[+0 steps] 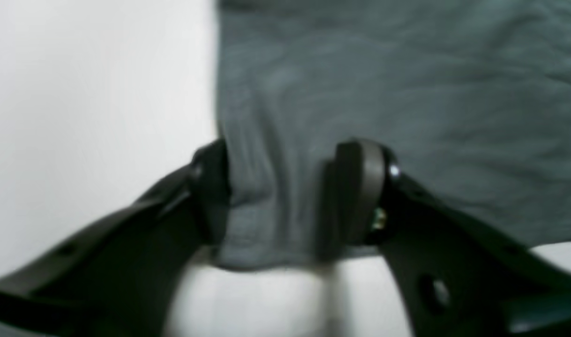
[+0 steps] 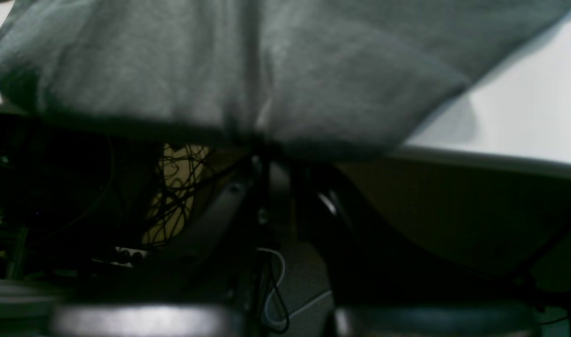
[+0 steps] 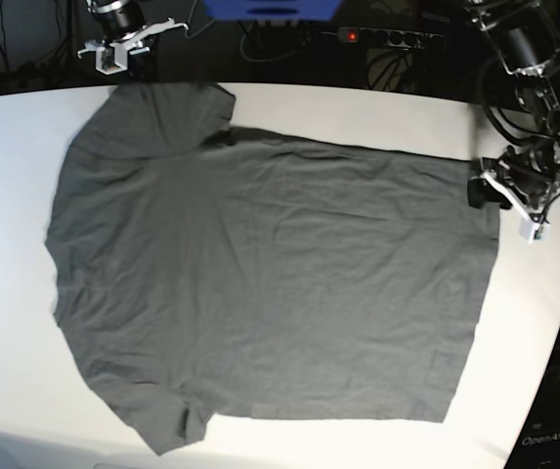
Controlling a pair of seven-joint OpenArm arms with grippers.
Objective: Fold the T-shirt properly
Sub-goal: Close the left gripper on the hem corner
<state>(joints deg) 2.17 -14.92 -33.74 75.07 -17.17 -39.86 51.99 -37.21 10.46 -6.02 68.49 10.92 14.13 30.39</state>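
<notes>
In the left wrist view we are seeing the left gripper (image 1: 278,196) straddling a corner of the charcoal-grey T-shirt (image 1: 397,117), its two dark fingers (image 1: 358,192) standing apart with a bunched fold of hem cloth between them; the cloth is touching both, but we cannot tell whether they are pinching it. White table (image 1: 88,103) is showing to the left of the shirt.

In the right wrist view the T-shirt (image 2: 219,70) is draping over the table edge (image 2: 491,157) and filling the upper part of the picture. The right gripper (image 2: 259,145) is sitting clenched, its tips meeting at the shirt's edge, apparently nipping the cloth, though the dark blur is hiding the contact. Tangled cables (image 2: 177,187) are hanging below.

In the base view the T-shirt (image 3: 270,283) is lying spread flat across the white table (image 3: 16,147), sleeves to the left, hem to the right. The left gripper (image 3: 483,188) is moving at the far right hem corner; the right gripper (image 3: 135,70) is sitting at the far left sleeve by the table's far edge
</notes>
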